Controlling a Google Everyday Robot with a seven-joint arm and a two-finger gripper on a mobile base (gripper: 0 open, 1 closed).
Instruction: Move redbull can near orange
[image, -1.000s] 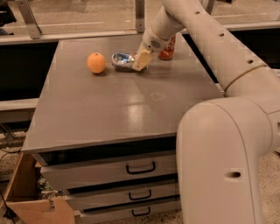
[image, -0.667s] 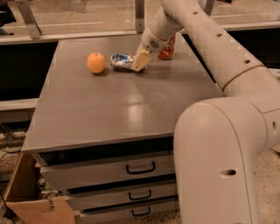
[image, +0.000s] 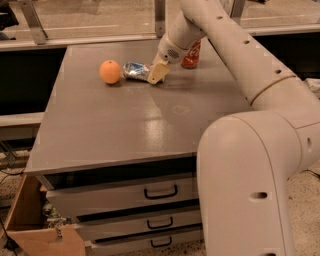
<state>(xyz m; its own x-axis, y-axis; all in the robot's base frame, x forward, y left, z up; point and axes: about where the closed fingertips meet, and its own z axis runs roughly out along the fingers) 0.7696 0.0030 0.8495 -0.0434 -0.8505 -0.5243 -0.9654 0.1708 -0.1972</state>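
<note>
Releasing the toppled redbull can (image: 134, 70), the gripper (image: 156, 75) sits near the orange (image: 110, 72).

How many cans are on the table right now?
2. The redbull can lies beside the orange, the pincer at its other end; a red can stands behind the arm. More may be hidden there.

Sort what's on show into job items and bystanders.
Job:
redbull can, lying on its side
orange, just left of it
end effector, at the can's right end

Lying about:
red cola can, upright at the back
cardboard box, lower left
drawers
</note>
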